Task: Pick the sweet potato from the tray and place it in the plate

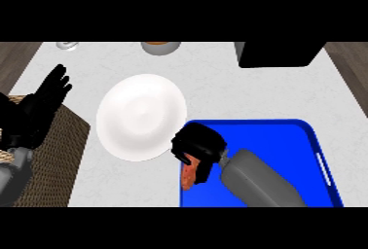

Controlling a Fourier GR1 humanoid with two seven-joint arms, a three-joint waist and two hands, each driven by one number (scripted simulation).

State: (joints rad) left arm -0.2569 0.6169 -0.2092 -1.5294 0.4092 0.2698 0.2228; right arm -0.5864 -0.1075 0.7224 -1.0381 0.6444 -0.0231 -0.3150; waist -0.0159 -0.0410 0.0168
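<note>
Right hand (199,146) curled closed, knuckles up, its grey forearm behind it. Left hand (45,99) open, fingers up, resting far to its left.

sweet potato (189,176): orange, mostly hidden, at blue tray's (287,131) left edge | plate (141,116): white, round, flat on counter, just left of tray

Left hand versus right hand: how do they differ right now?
The black left hand is open with fingers up, resting at the view's left edge above a woven basket; the black right hand is curled round the orange sweet potato, over the blue tray beside the round white plate. The left holds nothing. Both come off grey forearms.
</note>
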